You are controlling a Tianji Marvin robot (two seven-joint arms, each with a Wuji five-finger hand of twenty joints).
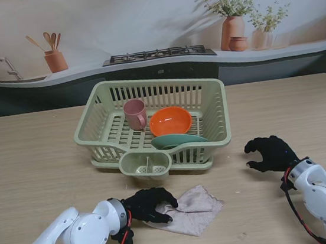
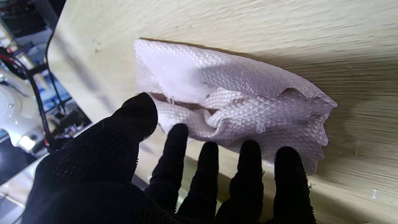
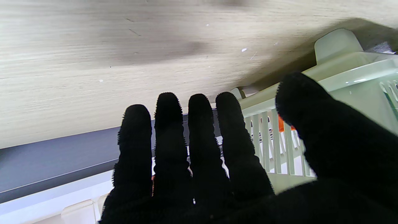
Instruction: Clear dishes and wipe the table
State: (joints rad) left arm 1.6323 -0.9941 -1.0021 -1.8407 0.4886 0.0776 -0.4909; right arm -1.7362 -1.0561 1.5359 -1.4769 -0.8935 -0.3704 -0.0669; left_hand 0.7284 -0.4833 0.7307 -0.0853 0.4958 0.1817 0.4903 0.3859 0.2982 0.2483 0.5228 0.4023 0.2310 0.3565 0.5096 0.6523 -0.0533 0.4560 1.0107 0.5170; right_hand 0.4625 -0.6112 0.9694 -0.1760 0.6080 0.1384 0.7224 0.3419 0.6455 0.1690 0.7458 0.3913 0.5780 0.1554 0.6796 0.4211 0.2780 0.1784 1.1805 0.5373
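- Green plastic drying basket [image 1: 100,121] stands at mid-table, at 12 o'clock from me, holding a pink cup [image 1: 134,113], an orange bowl [image 1: 170,121] and a teal plate [image 1: 174,140] that leans at its near wall.
- Crumpled pale cloth [image 1: 191,209] lies on the wooden table [image 1: 31,162] at 6 o'clock from the basket, near my edge.
- My left hand [image 1: 149,205] rests at the cloth's left side, fingers [image 2: 248,161] spread and touching its edge, thumb against a fold; nothing is gripped.
- My right hand [image 1: 269,153] hovers at 4 o'clock from the basket, fingers loosely curled apart, holding nothing.
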